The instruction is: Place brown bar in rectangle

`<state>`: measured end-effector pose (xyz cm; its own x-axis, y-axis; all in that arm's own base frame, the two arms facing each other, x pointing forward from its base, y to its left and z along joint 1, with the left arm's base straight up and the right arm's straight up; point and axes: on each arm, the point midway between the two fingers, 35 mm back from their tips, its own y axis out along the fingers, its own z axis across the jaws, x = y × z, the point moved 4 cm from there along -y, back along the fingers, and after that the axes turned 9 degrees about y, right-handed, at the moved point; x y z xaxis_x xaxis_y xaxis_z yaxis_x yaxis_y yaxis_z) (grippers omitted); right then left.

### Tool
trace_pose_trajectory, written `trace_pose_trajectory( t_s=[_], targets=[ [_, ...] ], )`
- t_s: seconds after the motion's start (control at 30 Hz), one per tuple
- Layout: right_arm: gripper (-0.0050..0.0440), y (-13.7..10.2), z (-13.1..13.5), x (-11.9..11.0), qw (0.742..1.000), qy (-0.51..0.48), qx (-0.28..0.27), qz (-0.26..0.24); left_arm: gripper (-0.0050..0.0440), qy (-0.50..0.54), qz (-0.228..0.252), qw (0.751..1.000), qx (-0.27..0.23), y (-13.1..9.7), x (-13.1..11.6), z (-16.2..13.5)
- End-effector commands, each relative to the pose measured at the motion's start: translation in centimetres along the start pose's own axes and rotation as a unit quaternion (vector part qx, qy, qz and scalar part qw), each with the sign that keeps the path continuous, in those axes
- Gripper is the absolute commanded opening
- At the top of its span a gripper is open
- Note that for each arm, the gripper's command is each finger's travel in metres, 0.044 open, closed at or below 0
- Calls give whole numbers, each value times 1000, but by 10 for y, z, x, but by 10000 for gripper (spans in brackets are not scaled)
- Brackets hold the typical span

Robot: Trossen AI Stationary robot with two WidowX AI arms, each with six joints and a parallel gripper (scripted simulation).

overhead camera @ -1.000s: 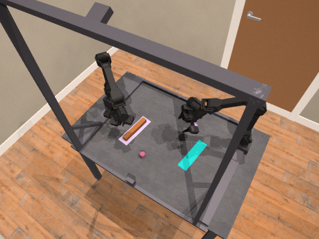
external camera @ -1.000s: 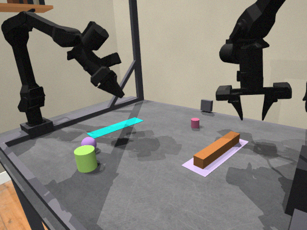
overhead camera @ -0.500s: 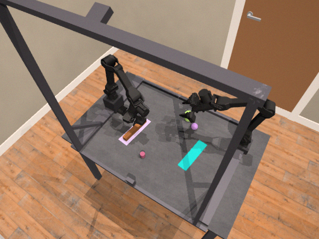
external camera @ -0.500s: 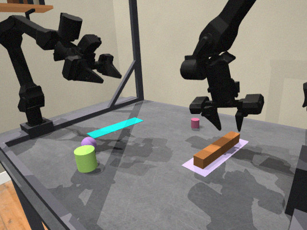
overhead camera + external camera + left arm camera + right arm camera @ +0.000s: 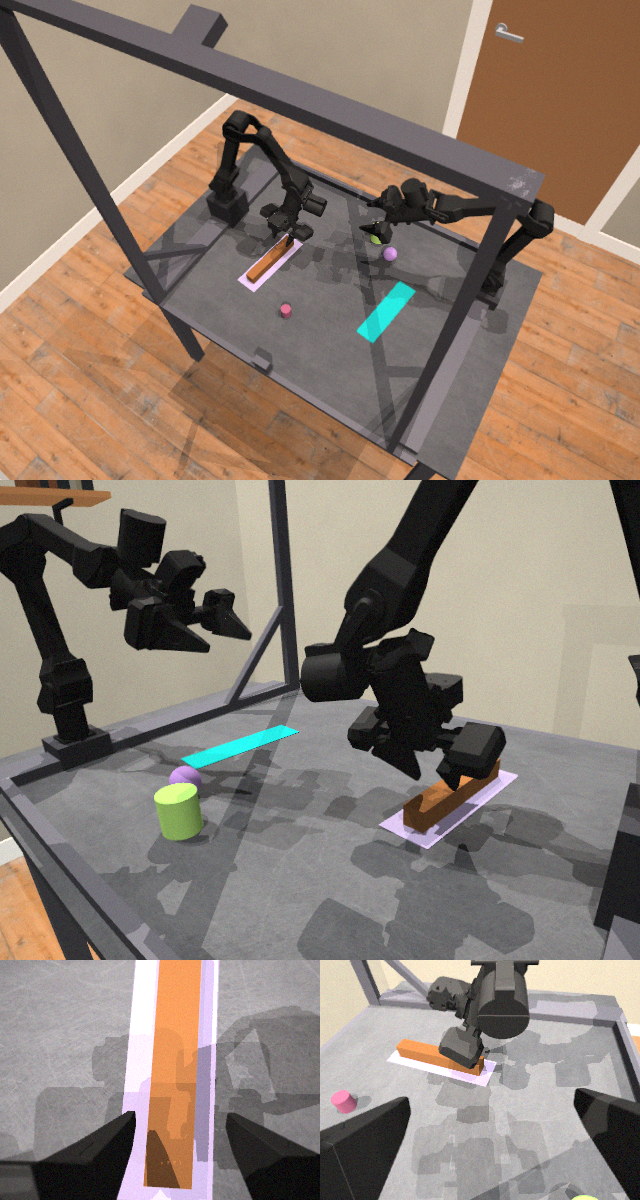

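The brown bar (image 5: 266, 266) (image 5: 421, 810) (image 5: 177, 1010) (image 5: 420, 1054) lies flat on a lilac rectangle (image 5: 253, 285) (image 5: 426, 840) (image 5: 141, 1025) (image 5: 487, 1079). My left gripper (image 5: 281, 238) (image 5: 436, 783) (image 5: 180, 1119) is partly open, low over the bar near one end. In the left wrist view its fingers stand on either side of the bar, with a gap on each side. The teal rectangle (image 5: 387, 310) (image 5: 240, 746) lies across the table with nothing on it. My right gripper (image 5: 364, 215) (image 5: 229, 644) (image 5: 492, 1100) is open and empty, raised above the table near the green cylinder.
A green cylinder (image 5: 376, 239) (image 5: 178, 813) and a purple ball (image 5: 389, 253) (image 5: 185, 775) stand in front of the teal rectangle's near end in the exterior view. A pink-red cylinder (image 5: 285, 311) (image 5: 344, 1102) stands apart from both rectangles. Dark frame posts rise around the table.
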<state>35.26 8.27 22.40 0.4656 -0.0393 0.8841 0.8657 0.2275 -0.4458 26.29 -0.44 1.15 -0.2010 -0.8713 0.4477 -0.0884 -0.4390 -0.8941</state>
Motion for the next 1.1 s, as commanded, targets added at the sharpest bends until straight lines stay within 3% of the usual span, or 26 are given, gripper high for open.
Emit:
trace_pose_trajectory(
  t_s=[0.0, 0.2, 0.4, 1.07],
  targets=[
    [440, -5, 2, 9, 1000, 0, 2, -15, 256, 31, -19, 999, 22, -6, -18, 6],
    [440, -5, 2, 9, 1000, 0, 2, -15, 249, 37, -27, 999, 26, 2, -24, 2],
    [440, -5, 2, 9, 1000, 0, 2, -15, 223, 35, -29, 999, 21, 32, -21, 1],
    [440, -5, 2, 9, 1000, 0, 2, -15, 133, 38, -25, 999, 27, 38, -24, 7]
  ],
)
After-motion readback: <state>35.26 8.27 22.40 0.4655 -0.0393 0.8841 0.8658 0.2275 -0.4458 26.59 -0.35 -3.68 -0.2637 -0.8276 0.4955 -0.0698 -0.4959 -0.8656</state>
